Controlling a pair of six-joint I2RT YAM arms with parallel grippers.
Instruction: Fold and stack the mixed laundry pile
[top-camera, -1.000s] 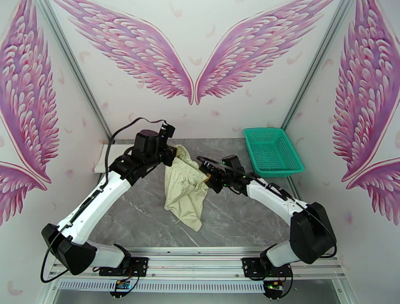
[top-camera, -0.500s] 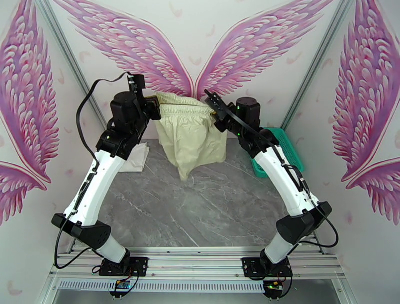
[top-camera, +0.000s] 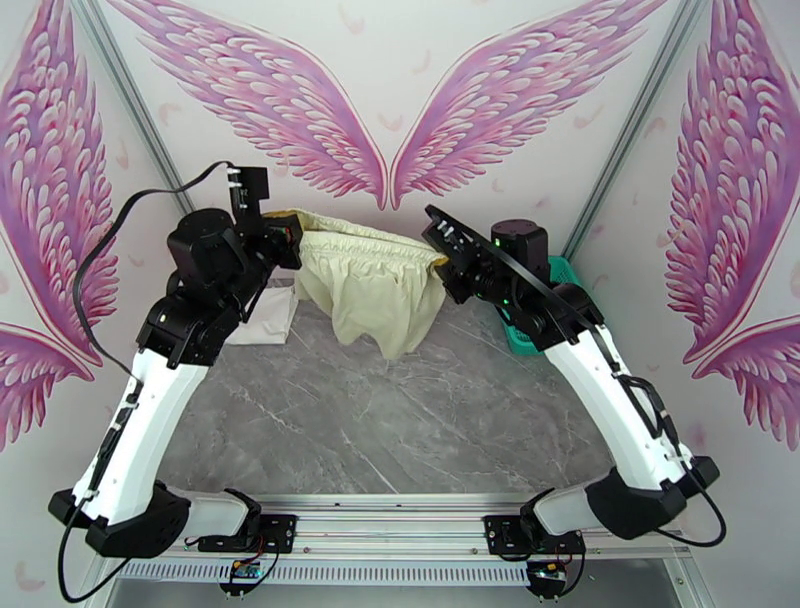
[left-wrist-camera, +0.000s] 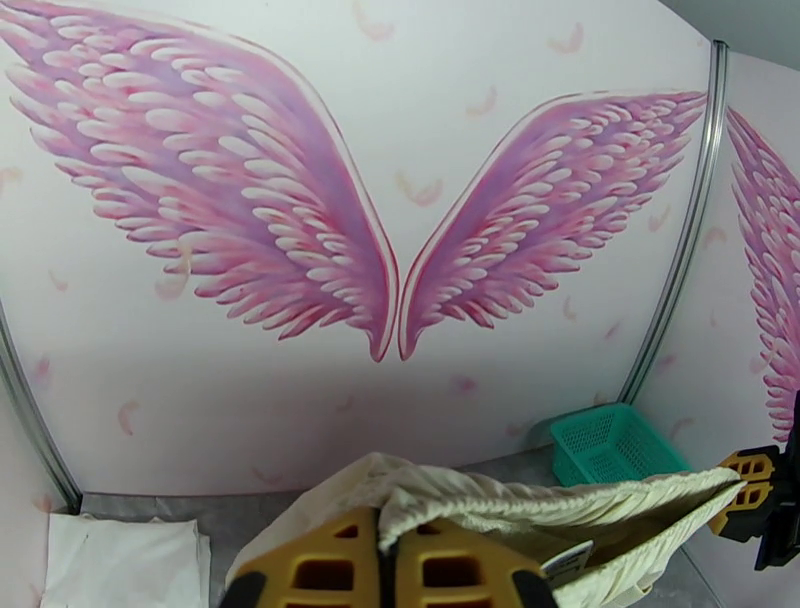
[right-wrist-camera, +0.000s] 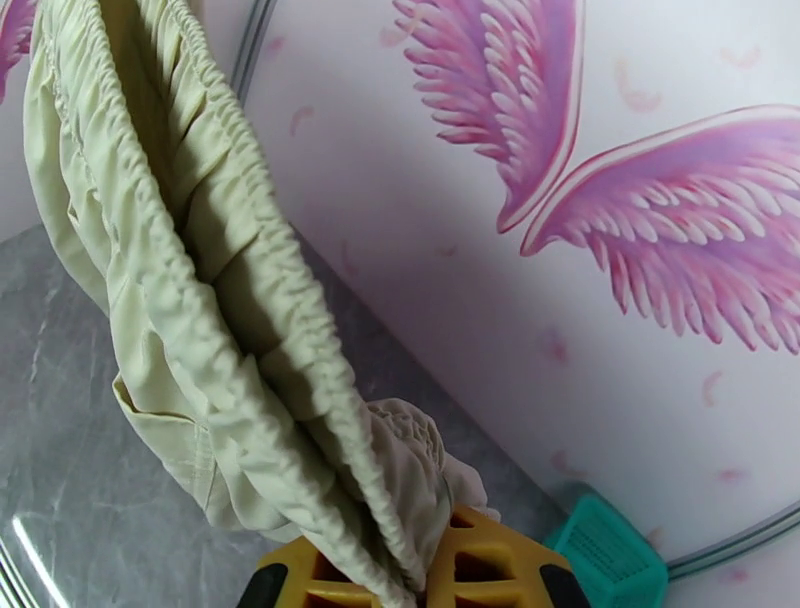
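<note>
Left hand (top-camera: 287, 232), right hand (top-camera: 441, 265) — clamping cream garment (top-camera: 370, 285) aloft

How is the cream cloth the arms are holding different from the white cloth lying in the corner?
The cream cloth hangs in the air, stretched by its gathered waistband between the left gripper and right gripper; the white cloth lies flat on the table, untouched. The cream cloth is wrinkled and draped, the white cloth smooth. Both are pale fabric.

white links (top-camera: 160, 415), black joints (top-camera: 205, 250), black cables (top-camera: 105, 250), yellow tool fingers (left-wrist-camera: 305, 565)
</note>
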